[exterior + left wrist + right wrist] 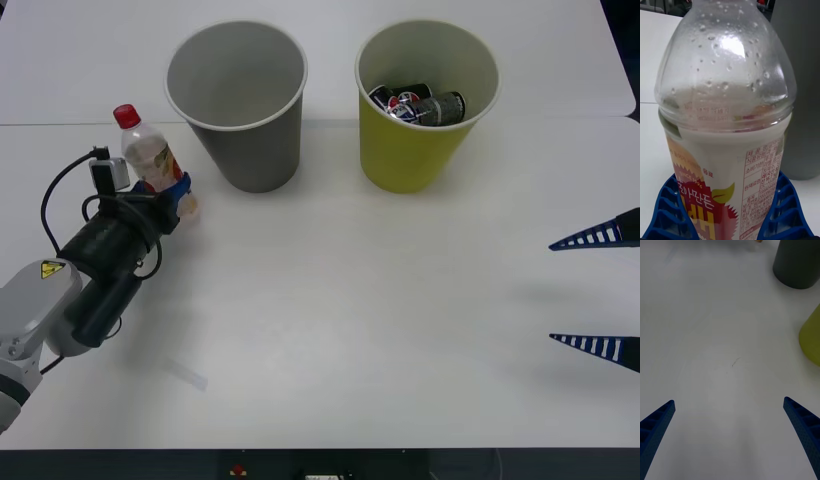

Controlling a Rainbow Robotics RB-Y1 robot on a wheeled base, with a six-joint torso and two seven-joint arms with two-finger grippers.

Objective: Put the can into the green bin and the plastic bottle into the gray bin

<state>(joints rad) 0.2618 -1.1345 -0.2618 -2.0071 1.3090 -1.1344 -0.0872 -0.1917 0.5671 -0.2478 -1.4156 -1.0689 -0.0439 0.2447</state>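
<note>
Front view, plastic bottle [147, 152] upright, clamped in left gripper [178, 203]

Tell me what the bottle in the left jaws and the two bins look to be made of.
The plastic bottle: clear, glossy thin plastic, with see-through walls, inside droplets and a printed label, plus a red cap.
The gray bin and the green bin: matte, smooth walls with pale rolled rims, probably paper or plastic; the look leaves it open.
The left gripper holds the bottle between ribbed blue fingers.
</note>
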